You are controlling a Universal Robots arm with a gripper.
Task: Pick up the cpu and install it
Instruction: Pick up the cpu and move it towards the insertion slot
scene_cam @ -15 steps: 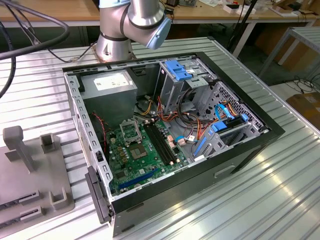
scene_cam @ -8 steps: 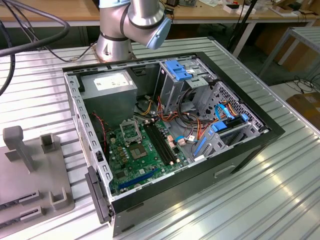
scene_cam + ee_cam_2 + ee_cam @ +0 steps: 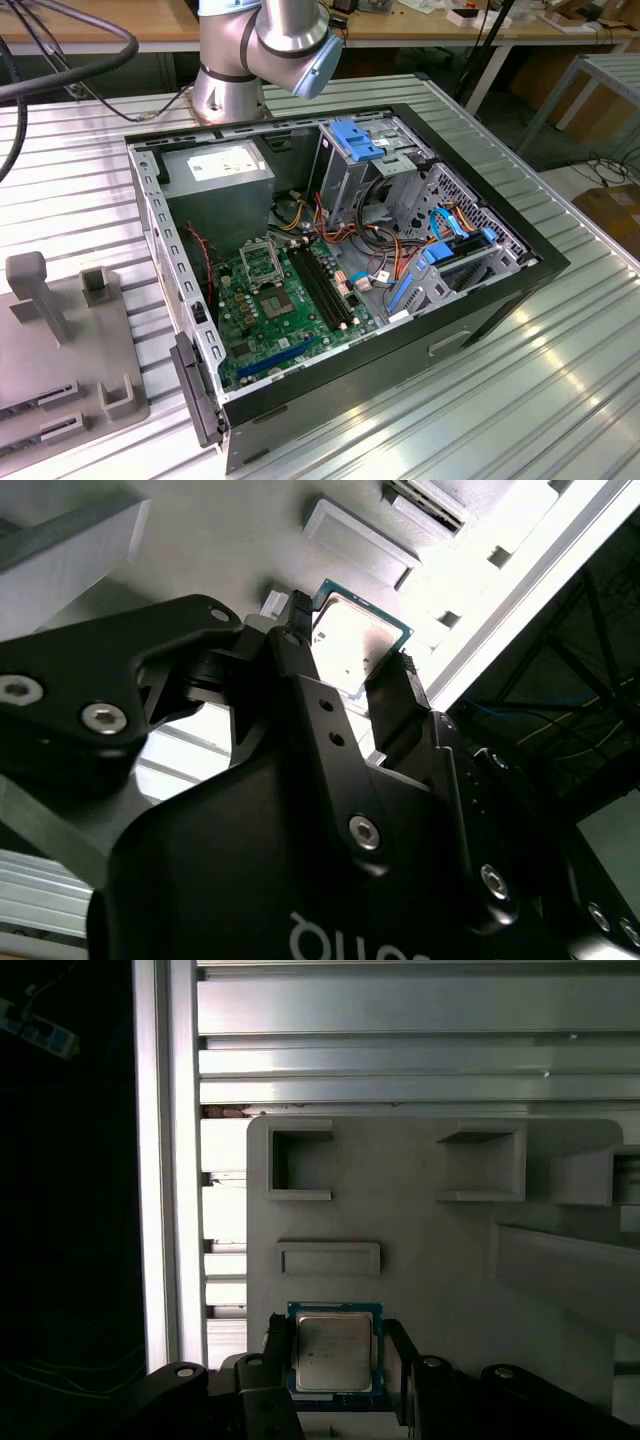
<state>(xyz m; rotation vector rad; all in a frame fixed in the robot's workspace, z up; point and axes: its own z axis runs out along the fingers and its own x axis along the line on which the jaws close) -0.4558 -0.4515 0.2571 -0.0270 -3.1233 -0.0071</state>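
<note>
A: Arm (image 3: 270,40), exterior view?
B: Silver-grey cylindrical joints; pale blue round cap (image 3: 318,66); metallic base (image 3: 225,95).
A: Gripper (image 3: 351,632), second wrist view?
B: Matte black linkage bars (image 3: 150,670) and slim fingers (image 3: 305,665); silver socket-head screws (image 3: 365,830); white lettering (image 3: 340,940) on the body, partly cut off.

bare tray (image 3: 430,1260) lies around the cpu (image 3: 335,1352) in the gripper (image 3: 336,1328); raised blocks (image 3: 300,1196) stand farther off. in the case (image 3: 540,265), cables (image 3: 385,225) crowd beside the socket (image 3: 262,262).

Cpu (image 3: 335,1350) face satin silver metal; pincer (image 3: 350,635) matt black; tray (image 3: 450,1260) matt grey plastic.
</note>
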